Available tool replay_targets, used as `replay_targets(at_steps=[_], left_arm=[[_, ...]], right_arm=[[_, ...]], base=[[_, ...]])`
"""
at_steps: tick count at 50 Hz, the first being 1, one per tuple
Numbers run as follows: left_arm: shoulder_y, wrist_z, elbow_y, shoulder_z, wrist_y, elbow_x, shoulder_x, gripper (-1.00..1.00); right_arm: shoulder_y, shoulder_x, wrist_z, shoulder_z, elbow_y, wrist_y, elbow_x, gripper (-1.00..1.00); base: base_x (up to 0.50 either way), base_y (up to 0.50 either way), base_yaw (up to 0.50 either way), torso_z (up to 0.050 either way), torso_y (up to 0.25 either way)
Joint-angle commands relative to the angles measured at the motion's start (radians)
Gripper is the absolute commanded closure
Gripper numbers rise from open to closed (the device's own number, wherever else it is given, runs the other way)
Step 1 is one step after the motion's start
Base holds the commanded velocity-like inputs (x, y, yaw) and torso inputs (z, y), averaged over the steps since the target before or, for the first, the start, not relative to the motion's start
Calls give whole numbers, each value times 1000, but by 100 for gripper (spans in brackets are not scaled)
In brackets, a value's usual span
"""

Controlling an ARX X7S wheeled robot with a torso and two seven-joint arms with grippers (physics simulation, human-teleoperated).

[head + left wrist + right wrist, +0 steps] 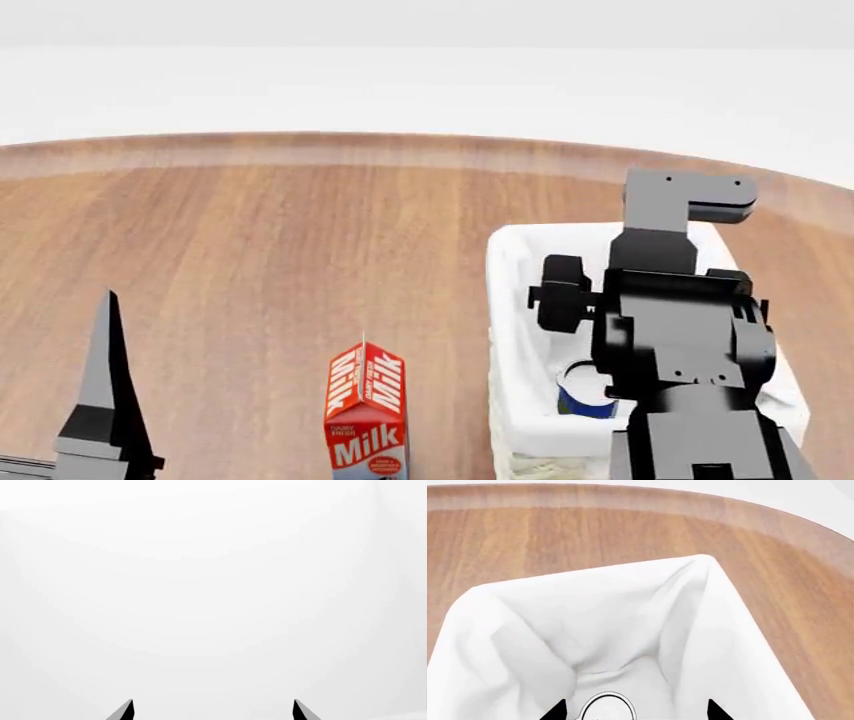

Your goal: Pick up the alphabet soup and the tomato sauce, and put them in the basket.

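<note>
1. Jaws of the right gripper (pixel 635 711) apart, two dark tips either side of a pale can top, not touching it.
2. Jaws of the left gripper (pixel 213 710) apart, two dark tips against plain white, nothing between them.
3. One can in sight: the alphabet soup (pixel 583 395), upright inside the basket (pixel 518 300), blue label and silvery top showing at 9 o'clock of the right arm's black body.
4. One basket, white liner folded over the rim, standing on the wooden bench (pixel 267 240) at the head view's 4 o'clock.
5. One milk carton (pixel 366 410), red and white, upright at 6 o'clock, just beside the basket at its 9 o'clock, apart from it.
6. No sight of the tomato sauce in any view.
</note>
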Motion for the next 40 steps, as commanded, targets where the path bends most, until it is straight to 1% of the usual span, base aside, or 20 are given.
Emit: replay_targets(at_steps=[1,7,10,13,21,22,25,28,29,31,33,34,35,36,40], left_arm=[[3,-2,1,2,2,0,-1,-100],[2,-4,0,3,2,-1,-2,-100],[-1,-4,1,2,-1,-3,-3,-100],[-2,-4,1,3,-1,-4,-3,-100],[-2,-6,4,2,-2,-6,-5,-100],[1,-7,3,2,1,-5,-5,-100],[0,-7,2,2,2,-5,-5,-100],[-1,-7,3,3,1,-6,-6,-100],[-1,-7,3,3,1,-7,-6,-100],[-3,-7,5,1,-2,-9,-7,-100],[-8,-8,7,3,-9,-7,-8,-100],[-10,-9,14,3,-15,-11,-8,-100],[-11,-9,16,5,-18,-9,-8,-100],[-11,-10,20,6,-19,-9,-8,-100],[-10,-10,15,8,-16,-8,-8,-100]], right_arm=[[4,-7,-16,42,-1,1,-55,-100],[25,-8,-32,46,-12,-121,-69,-100],[33,-2,-35,53,-67,-110,-60,-100],[1,10,-29,55,-233,-10,-48,-100],[-34,29,-74,23,-453,156,-35,-100],[-50,35,-95,10,-508,193,-30,-100],[-72,46,-104,12,-586,241,-15,-100],[-98,60,-121,3,-694,324,3,-100],[-112,61,-134,37,-742,368,39,-100],[-136,74,-146,-10,-810,398,29,-100],[-154,76,-148,18,-866,432,54,-100],[-164,91,-157,-20,-914,464,47,-100],[-168,90,-149,-2,-927,477,55,-100],[-174,107,-175,-34,-977,511,63,-100],[-184,131,-189,-33,-1075,585,88,-100]], base=[[0,0,0,0,0],[0,0,0,0,0],[0,0,0,0,0],[0,0,0,0,0],[0,0,0,0,0],[0,0,0,0,0],[0,0,0,0,0],[0,0,0,0,0],[0,0,0,0,0],[0,0,0,0,0],[0,0,0,0,0],[0,0,0,0,0],[0,0,0,0,0],[0,0,0,0,0],[0,0,0,0,0]])
